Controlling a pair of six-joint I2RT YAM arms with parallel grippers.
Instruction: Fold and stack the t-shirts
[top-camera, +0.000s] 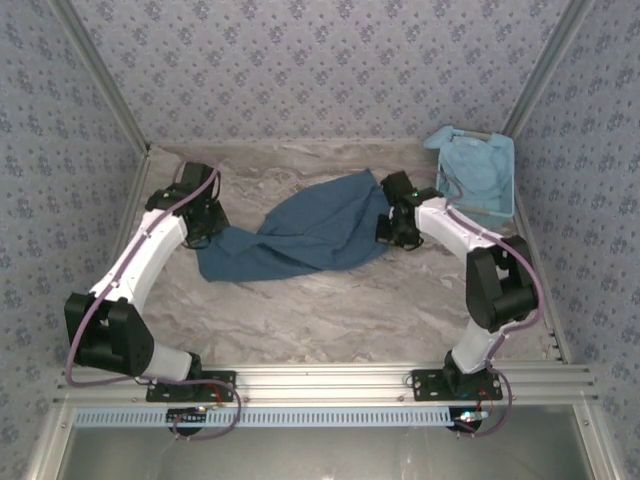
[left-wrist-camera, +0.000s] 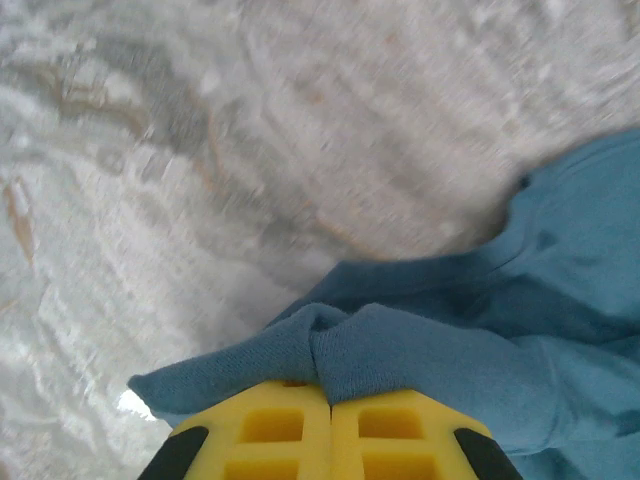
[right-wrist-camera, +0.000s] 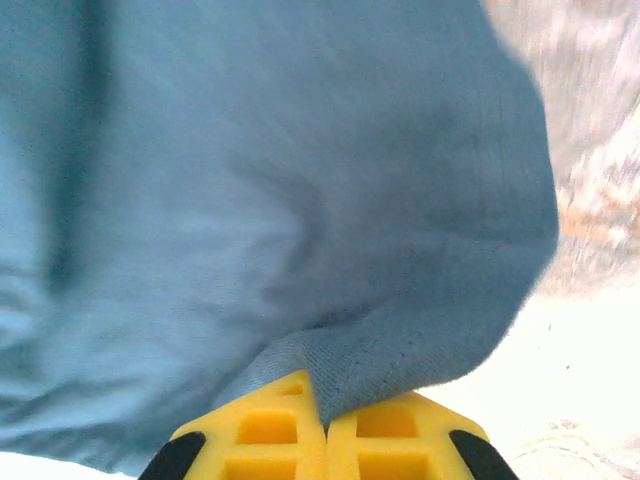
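Note:
A dark teal-blue t-shirt (top-camera: 305, 235) lies crumpled across the middle of the table, stretched between both arms. My left gripper (top-camera: 212, 232) is shut on the shirt's left edge; in the left wrist view the cloth (left-wrist-camera: 420, 350) bunches into the seam between the yellow fingers (left-wrist-camera: 270, 425). At the shirt's right end my right gripper (top-camera: 384, 228) is shut on the fabric, and a fold of the t-shirt (right-wrist-camera: 300, 200) runs down between its yellow fingers (right-wrist-camera: 400, 440). A paler sky-blue t-shirt (top-camera: 470, 172) lies in the basket at the back right.
The pale-blue plastic basket (top-camera: 505, 190) stands at the back right corner, close behind my right arm. Patterned walls enclose the marble table (top-camera: 330, 310) on three sides. Bare tabletop lies in front of the dark shirt.

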